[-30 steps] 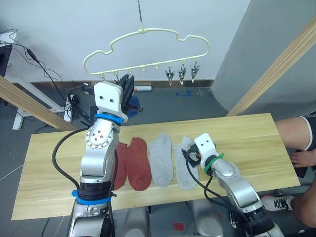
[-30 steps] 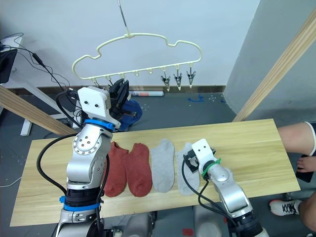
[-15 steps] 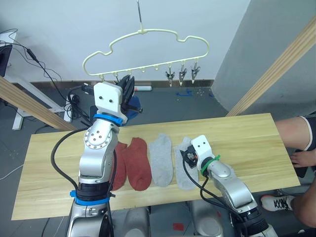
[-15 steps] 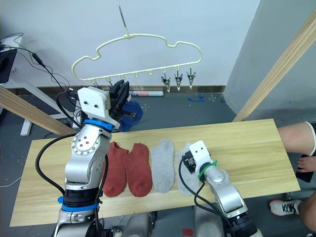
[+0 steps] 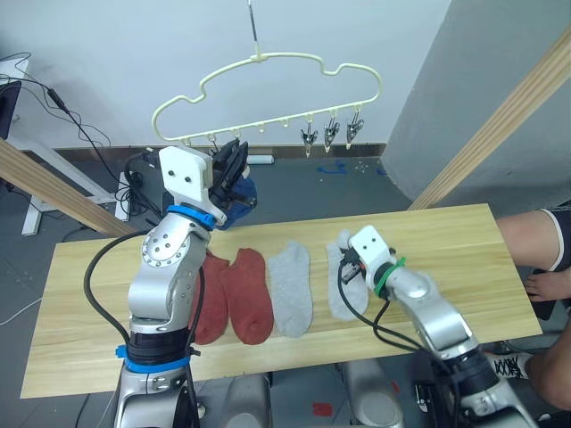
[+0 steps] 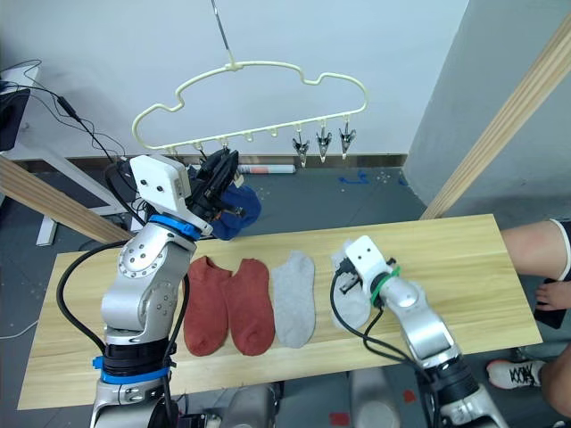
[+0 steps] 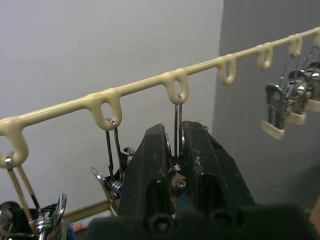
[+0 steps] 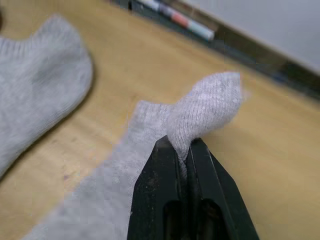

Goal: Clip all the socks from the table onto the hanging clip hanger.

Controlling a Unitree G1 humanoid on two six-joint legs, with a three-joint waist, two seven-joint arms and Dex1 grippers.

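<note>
On the table (image 5: pixel 464 241) the right gripper (image 8: pixel 184 150) pinches a grey sock (image 5: pixel 343 285); left gripper (image 7: pixel 175 150) squeezes a hanger clip (image 7: pixel 177 165); lift slowly, keeping the pinch firm.

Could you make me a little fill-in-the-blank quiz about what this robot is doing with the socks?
1. The right gripper is pinching a sock coloured ____.
2. The left gripper is closed on a metal ____ of the hanger.
3. The number of red socks on the table is ____.

Missing words: grey; clip; two
</note>
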